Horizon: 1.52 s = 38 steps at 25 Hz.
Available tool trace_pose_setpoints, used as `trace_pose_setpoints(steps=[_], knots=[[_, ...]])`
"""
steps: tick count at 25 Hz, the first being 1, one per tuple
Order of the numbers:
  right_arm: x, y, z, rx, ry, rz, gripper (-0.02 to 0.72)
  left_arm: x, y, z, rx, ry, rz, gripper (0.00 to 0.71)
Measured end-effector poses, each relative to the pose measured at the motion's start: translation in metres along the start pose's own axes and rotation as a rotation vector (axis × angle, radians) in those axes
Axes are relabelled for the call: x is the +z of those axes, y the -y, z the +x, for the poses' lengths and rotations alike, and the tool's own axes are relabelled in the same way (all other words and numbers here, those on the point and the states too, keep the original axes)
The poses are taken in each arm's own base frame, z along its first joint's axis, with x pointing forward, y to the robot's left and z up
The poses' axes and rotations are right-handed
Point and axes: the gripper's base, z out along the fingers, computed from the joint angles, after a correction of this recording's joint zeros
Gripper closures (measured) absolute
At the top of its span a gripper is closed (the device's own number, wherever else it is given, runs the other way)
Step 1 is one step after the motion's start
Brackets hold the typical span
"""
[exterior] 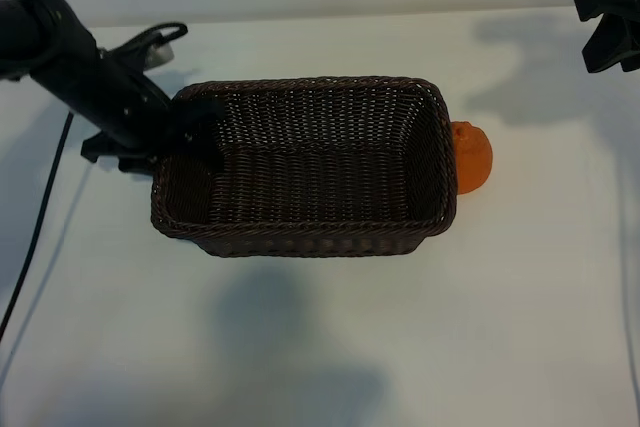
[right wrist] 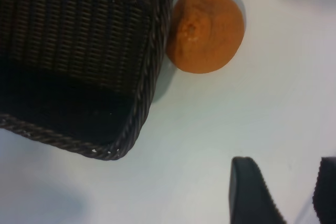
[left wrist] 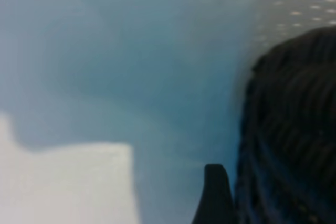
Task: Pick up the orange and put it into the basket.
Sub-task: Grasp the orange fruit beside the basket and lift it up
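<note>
Lying nearest the camera in the exterior view is the bare white table [exterior: 320, 347], and just beyond it the basket [exterior: 300, 237] is sitting mid-table with nothing inside. The orange [exterior: 472, 155] is resting on the table against the outside of the basket's right wall, touching or nearly touching the wicker; it is not yet picked up. The left gripper [exterior: 165, 142] is hovering at the basket's left end, by the rim; its fingers look parted with the basket's left wall between them, though one dark fingertip [left wrist: 212, 198] is all the left wrist view is showing, so I am judging that loosely. Farther back, the right gripper [exterior: 608, 17] is hanging high at the far right, its fingers [right wrist: 252, 192] spread apart and empty, with the fruit below it. By my reading the reach for the orange is only beginning; the next move is calling for the left gripper to lift away without snagging the basket wall. Part of the orange is being hidden behind the rim in the exterior view.
</note>
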Motion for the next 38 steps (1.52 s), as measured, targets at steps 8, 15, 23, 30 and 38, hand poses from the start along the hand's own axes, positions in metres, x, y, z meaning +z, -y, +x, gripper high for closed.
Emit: trace_pose_setpoints(steps=[8, 15, 23, 30, 38], knots=[[0.0, 0.0, 0.0, -0.001, 0.0, 0.0, 0.376, -0.035, 0.018, -0.009, 0.054, -0.122, 0.01, 0.135], [0.0, 0.0, 0.0, -0.001, 0.0, 0.0, 0.376, -0.075, 0.029, -0.014, 0.103, -0.079, -0.049, 0.135], [0.0, 0.0, 0.0, -0.001, 0.0, 0.0, 0.376, -0.122, 0.041, 0.0, 0.154, 0.044, -0.083, 0.135], [0.0, 0.0, 0.0, -0.001, 0.0, 0.0, 0.376, -0.138, 0.046, 0.007, 0.17, 0.087, -0.08, 0.135], [0.0, 0.0, 0.0, -0.002, 0.0, 0.001, 0.376, -0.172, 0.056, 0.036, 0.199, 0.17, -0.073, 0.135]])
